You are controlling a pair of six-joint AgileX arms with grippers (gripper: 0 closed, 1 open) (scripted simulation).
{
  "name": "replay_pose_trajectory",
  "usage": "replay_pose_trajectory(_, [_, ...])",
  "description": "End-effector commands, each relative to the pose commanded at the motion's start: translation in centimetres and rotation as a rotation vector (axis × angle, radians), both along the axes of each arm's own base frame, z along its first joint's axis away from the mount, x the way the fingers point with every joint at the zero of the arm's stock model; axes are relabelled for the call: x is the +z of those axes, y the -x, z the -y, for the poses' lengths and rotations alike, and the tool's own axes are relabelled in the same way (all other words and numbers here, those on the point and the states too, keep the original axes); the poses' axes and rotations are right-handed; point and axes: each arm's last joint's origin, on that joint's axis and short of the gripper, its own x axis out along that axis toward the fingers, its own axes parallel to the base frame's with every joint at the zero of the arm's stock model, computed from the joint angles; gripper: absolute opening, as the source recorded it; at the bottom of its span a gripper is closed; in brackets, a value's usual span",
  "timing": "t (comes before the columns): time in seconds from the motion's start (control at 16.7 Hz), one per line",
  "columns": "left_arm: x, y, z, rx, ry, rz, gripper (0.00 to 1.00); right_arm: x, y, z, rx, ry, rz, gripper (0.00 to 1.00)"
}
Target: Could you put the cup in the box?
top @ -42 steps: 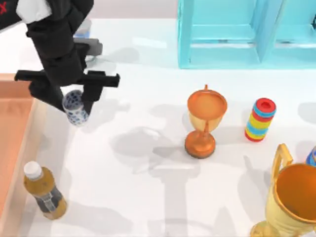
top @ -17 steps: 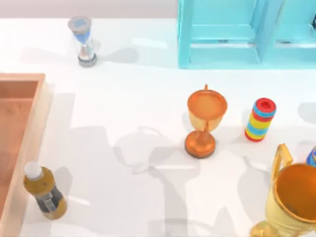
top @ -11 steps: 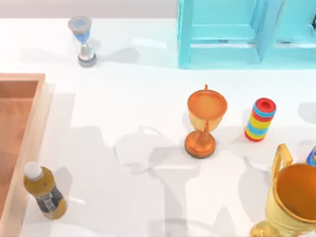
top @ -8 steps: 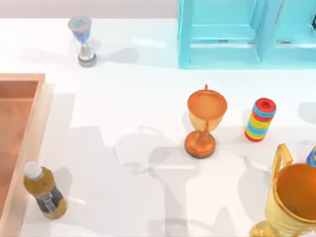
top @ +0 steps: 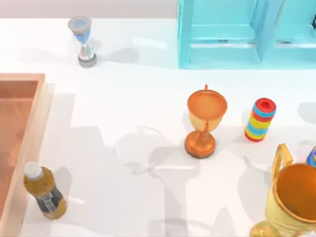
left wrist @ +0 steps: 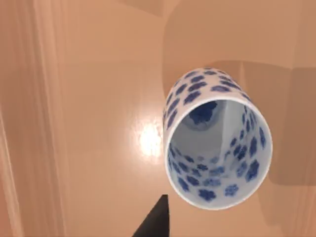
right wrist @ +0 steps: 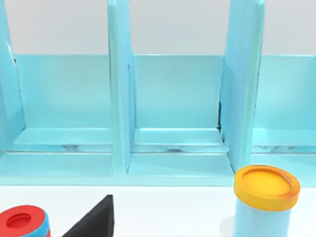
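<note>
A: Change noted. A couple of seconds back our left arm hung over the tabletop (top: pixel 148 113) beside the box (top: pixel 22 148), the cup pinched in its pincer. Over the last second the top view reads the same throughout: arm gone from it, no cup on the white surface.

B: Where do we put the cup now?

A: In the left wrist view. The cup (left wrist: pixel 217 138) sits against an orange-brown wooden floor with a paler raised rim along one side, which we take for the inside of the box. Its mouth faces the camera, blue flowers visible inside and out.

B: Resting or held?

A: We cannot tell. One dark fingertip of the left pincer (left wrist: pixel 155 222) pokes in just beside the cup's rim, apart from it. The other finger is hidden, so open or closed is not readable.

B: Right arm?

A: Parked, facing the cyan shelf unit (right wrist: pixel 173 113); a dark tip of the right pincer (right wrist: pixel 94 219) shows, state unreadable too.

B: Meaning for the task?

A: We judge the carry finished and the cup over or on the box floor. What remains, if anything, is letting go and lifting clear without tipping it.
</note>
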Motion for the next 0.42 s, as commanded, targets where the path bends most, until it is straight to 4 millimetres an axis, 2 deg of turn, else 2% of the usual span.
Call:
replay_pose_trajectory(0.06, [0.0,0.0,0.0,0.0,0.0,0.0,0.98,0.0,0.0,0.0,0.0,0.0,0.0,1.0])
replay_pose_trajectory(0.12, [0.0,0.0,0.0,0.0,0.0,0.0,1.0,0.0,0.0,0.0,0.0,0.0,0.0,1.0])
replay_pose_trajectory(0.42, [0.0,0.0,0.0,0.0,0.0,0.0,1.0,0.0,0.0,0.0,0.0,0.0,0.0,1.0])
